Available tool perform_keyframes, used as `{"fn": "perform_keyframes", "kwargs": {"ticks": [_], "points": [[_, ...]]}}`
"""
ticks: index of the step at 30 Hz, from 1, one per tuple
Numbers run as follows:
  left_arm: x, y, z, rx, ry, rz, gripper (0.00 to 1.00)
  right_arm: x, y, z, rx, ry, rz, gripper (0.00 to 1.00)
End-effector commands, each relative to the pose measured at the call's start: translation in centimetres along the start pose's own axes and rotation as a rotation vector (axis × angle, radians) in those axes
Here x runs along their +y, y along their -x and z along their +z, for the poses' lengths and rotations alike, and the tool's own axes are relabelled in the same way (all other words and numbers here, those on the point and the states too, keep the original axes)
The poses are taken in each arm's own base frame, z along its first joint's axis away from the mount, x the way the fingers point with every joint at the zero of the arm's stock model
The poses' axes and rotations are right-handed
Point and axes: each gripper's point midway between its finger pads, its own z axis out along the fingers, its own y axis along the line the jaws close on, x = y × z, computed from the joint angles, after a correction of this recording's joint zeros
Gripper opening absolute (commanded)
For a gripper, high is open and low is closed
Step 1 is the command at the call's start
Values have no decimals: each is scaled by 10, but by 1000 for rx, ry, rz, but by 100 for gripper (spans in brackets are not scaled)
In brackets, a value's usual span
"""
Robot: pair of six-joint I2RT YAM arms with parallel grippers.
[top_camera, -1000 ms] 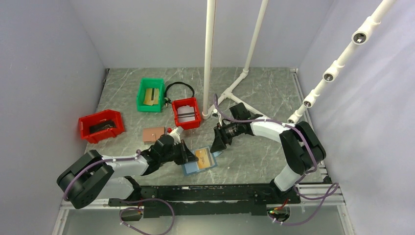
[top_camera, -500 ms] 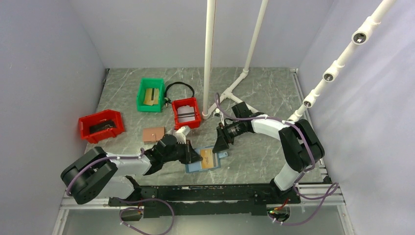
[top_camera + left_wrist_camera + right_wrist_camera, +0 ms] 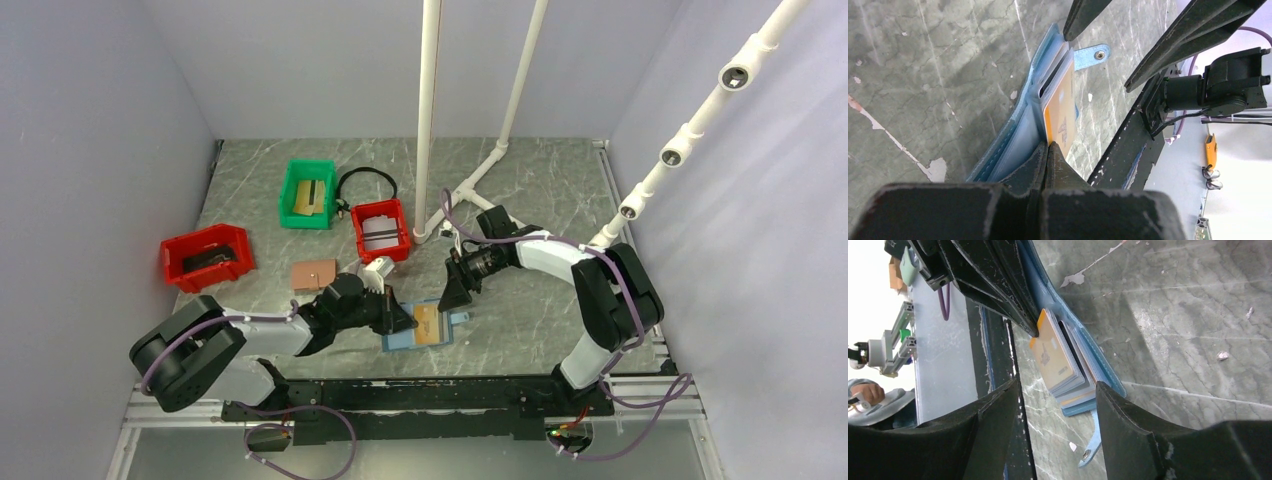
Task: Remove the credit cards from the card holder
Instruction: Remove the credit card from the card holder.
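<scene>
The card holder is spread open and tilted just above the table, close to the near edge and between the two arms. Its long axis runs roughly left to right, and its snap tab sticks out to the right, toward the right arm. The credit cards sit in a slightly fanned stack in the right half, gold-tan one on top. Their long axis runs across the holder's, from the near edge toward the far side.

The left hand comes in low from the left with its fingers pressed together. The tips are at the left corner of the top card, but I cannot tell whether they pinch anything. The right hand hovers over the tab end with its fingers spread apart, holding nothing
</scene>
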Motion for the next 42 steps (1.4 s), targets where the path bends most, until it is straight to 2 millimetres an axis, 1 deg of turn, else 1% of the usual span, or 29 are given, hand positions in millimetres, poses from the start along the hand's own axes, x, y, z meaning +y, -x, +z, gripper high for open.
{"fn": "perform_keyframes", "kwargs": {"ticks": [1,2,7,11,13,15,18,20,24,26,32,35,38,42], "points": [[-24,15,4,-44,-97,62,0,7,18,-7,-24,5,-112,61],[-23,15,3,-45,-97,58,0,9,18,-8,-24,11,-124,61],[-15,14,6,-49,-53,-1,0,30,35,-19,-71,22,-223,59],[-9,11,15,-38,-36,-80,0,32,34,-18,-96,23,-211,59],[-6,9,21,-29,-27,-126,0,28,30,-13,-83,49,-151,58],[-3,9,27,-33,-25,-181,0,23,27,-7,-80,58,-77,54],[8,8,34,-59,14,-292,0,15,24,-1,-82,48,4,52],[14,6,37,-63,36,-343,0,8,21,2,-79,20,55,52],[26,3,40,-77,89,-420,0,-18,14,7,-49,-102,155,52],[30,4,39,-95,113,-435,0,-23,13,7,-36,-125,199,51],[34,6,32,-122,157,-441,0,-18,14,8,-38,-133,203,50],[40,8,28,-151,192,-459,0,-20,14,8,-48,-150,252,49],[46,12,26,-199,214,-491,0,-16,15,10,-77,-138,303,49],[45,18,30,-228,210,-499,0,-16,16,13,-86,-139,362,48]]}}
